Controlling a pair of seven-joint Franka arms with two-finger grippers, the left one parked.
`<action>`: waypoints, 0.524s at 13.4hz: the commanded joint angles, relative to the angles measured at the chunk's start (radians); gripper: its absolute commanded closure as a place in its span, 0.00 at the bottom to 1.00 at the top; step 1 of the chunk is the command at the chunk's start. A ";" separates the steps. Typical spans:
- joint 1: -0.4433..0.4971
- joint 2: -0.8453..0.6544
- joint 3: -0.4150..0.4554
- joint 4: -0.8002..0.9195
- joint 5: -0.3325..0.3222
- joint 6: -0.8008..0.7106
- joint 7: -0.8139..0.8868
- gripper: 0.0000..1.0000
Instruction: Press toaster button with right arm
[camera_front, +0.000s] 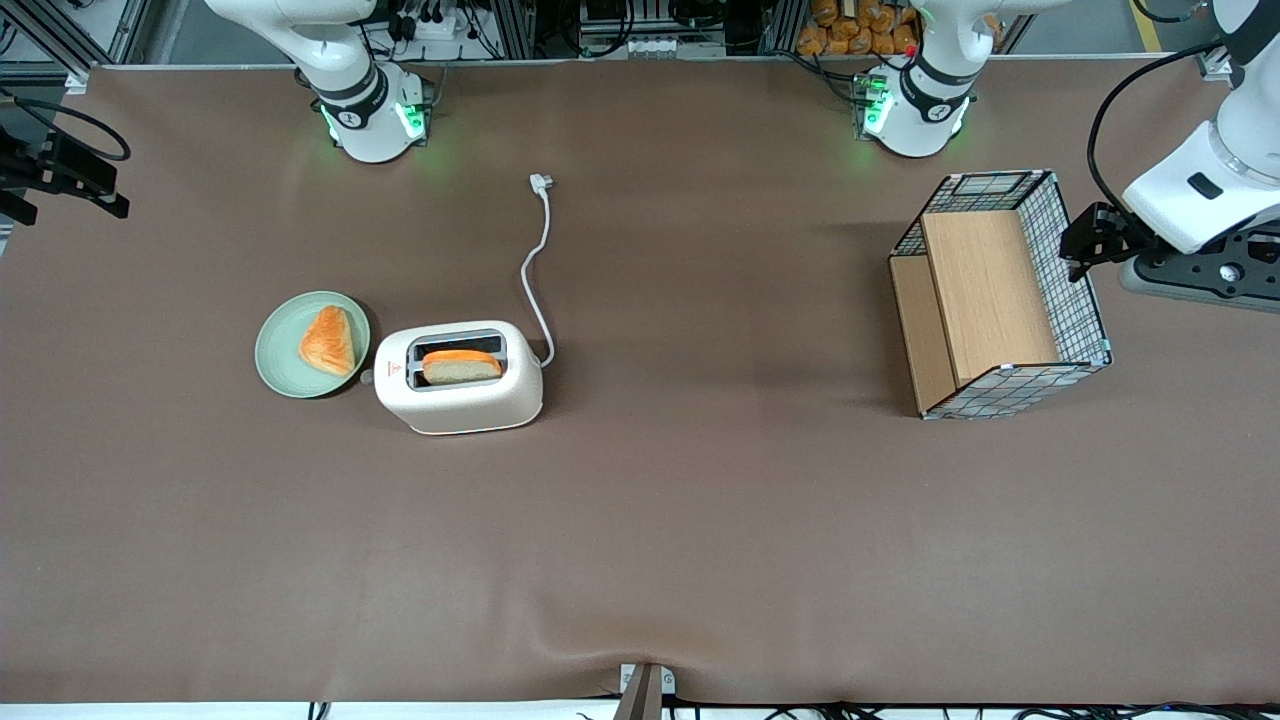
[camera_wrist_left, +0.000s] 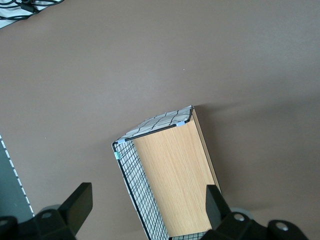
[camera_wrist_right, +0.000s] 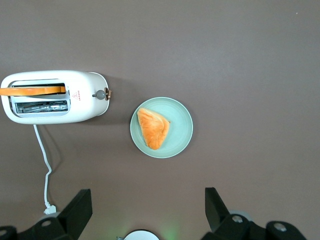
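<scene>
The cream-white toaster stands on the brown table with a slice of bread sticking out of one slot. It also shows in the right wrist view. The toaster button is a small knob on the narrow end that faces the green plate; it also shows in the right wrist view. My right gripper hangs high over the working arm's end of the table, well apart from the toaster. In the right wrist view the gripper is open and empty, its fingers spread wide.
A green plate with a triangular pastry sits right beside the button end; it also shows in the right wrist view. The toaster's white cord runs toward the arm bases. A wire-and-wood basket stands toward the parked arm's end.
</scene>
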 joint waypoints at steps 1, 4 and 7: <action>0.006 0.019 0.007 0.032 0.005 -0.016 0.010 0.00; 0.005 0.025 0.007 0.033 0.003 -0.015 0.010 0.00; -0.007 0.028 0.006 0.024 0.006 -0.016 0.010 0.00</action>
